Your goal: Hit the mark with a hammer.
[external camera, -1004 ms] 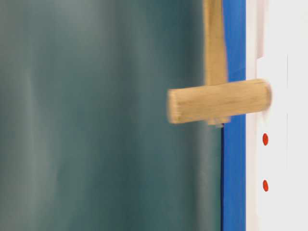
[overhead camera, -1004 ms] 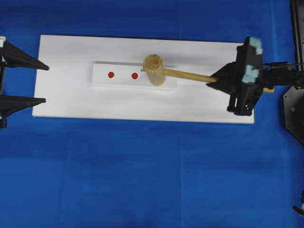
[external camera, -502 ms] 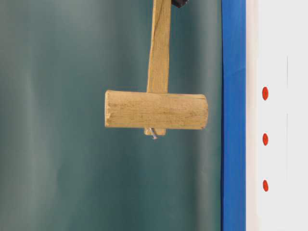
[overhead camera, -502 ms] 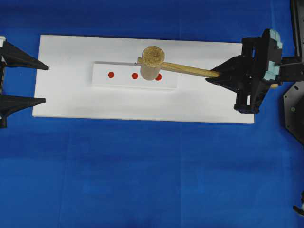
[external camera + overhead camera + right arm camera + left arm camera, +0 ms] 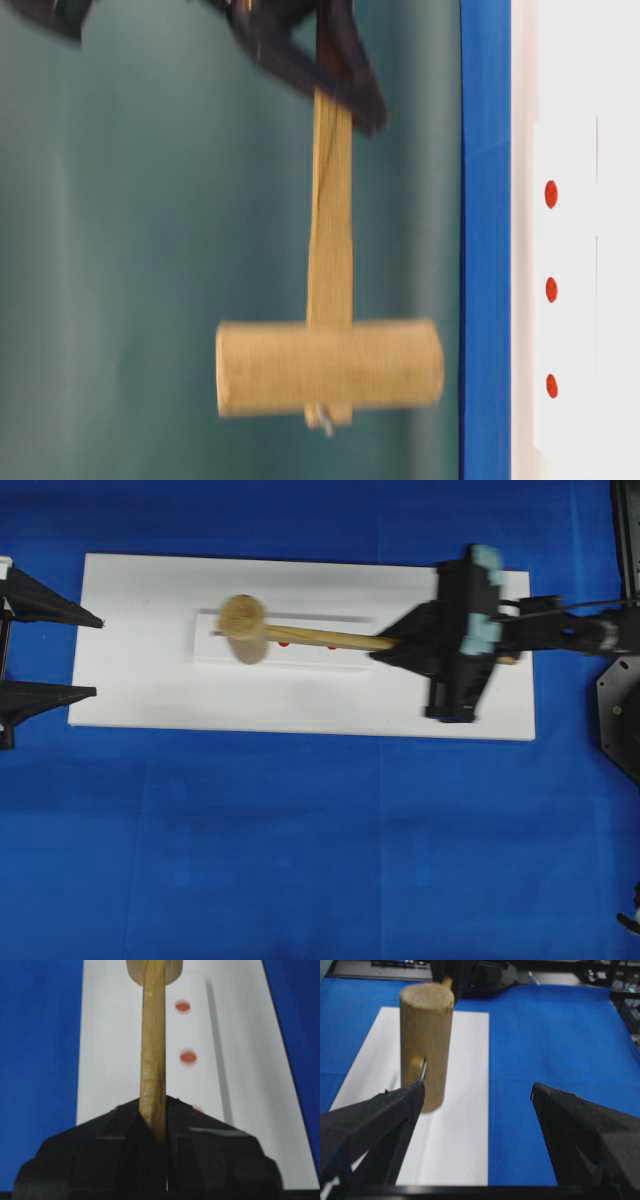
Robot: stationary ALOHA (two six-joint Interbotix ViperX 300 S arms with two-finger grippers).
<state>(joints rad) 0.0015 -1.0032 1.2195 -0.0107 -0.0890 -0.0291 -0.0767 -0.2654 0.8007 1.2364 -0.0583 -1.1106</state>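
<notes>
Since the earlier frame, the right gripper (image 5: 388, 646) has carried the light wooden mallet with a thick cylindrical head and slim squared handle (image 5: 243, 627) leftward along the white strip (image 5: 205, 645). From overhead, the head now sits over the strip's left end, where 0.5 s ago it sat between the centre and right dots. The table-level view shows it raised clear of the strip. The small round red centre dot (image 5: 551, 290), the mark, lies on the strip under the handle, right of the head. The right gripper's black fingers are clamped on the handle. The left gripper (image 5: 98, 657), left of the strip, stands with its fingers spread wide, holding nothing.
</notes>
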